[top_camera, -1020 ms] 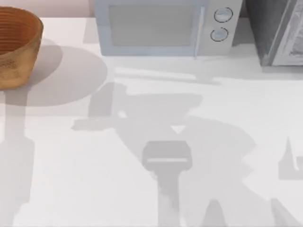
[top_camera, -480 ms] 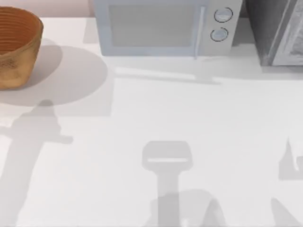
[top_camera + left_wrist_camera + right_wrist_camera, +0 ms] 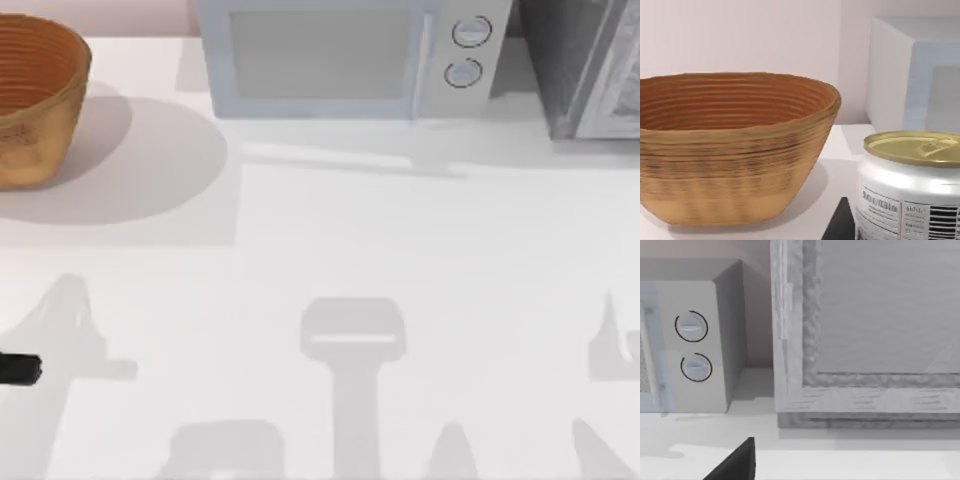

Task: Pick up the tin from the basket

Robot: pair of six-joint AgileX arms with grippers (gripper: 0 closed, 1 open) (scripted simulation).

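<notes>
The tin [image 3: 912, 185] sits outside and beside the basket [image 3: 735, 165], close under the left wrist camera (grip state cannot be told); a loose hold risks dropping it.

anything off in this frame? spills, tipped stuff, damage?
Nothing stands out. The basket stands upright at the table's far left and looks intact. The tin is upright outside the basket, close to the left wrist camera. No spill or damage visible.

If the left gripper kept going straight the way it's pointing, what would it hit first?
Probably the basket: the left wrist view looks straight at its wall, with the tin close in front of the camera. Depth is unclear.
</notes>
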